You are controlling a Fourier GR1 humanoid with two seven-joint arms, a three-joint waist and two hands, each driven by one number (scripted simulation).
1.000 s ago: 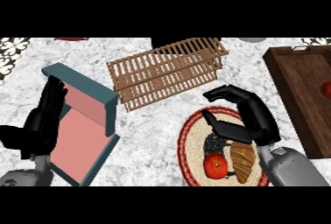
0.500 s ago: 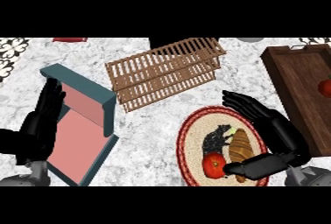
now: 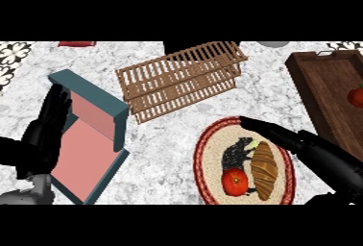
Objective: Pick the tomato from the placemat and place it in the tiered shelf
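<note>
A red tomato (image 3: pixel 235 181) lies on the round woven placemat (image 3: pixel 211 153) with a red rim, at the lower middle right. Beside it on the mat are a brown croissant (image 3: pixel 264 169) and a dark printed figure. The wooden slatted tiered shelf (image 3: pixel 181 79) stands at the upper middle. My right hand (image 3: pixel 313 150) is open, fingers straight, reaching over the mat's right edge just right of the croissant, apart from the tomato. My left hand (image 3: pixel 44 134) rests open at the left edge, fingers up.
A teal box with a pink inside (image 3: pixel 89 139) lies left of the mat, next to my left hand. A dark wooden tray (image 3: pixel 326 91) at the upper right holds a red object (image 3: pixel 355 97). The counter is grey marble.
My right hand has pulled back to the right and opened out, uncovering the croissant, the dark printed figure and the tomato. The left hand has stayed still.
</note>
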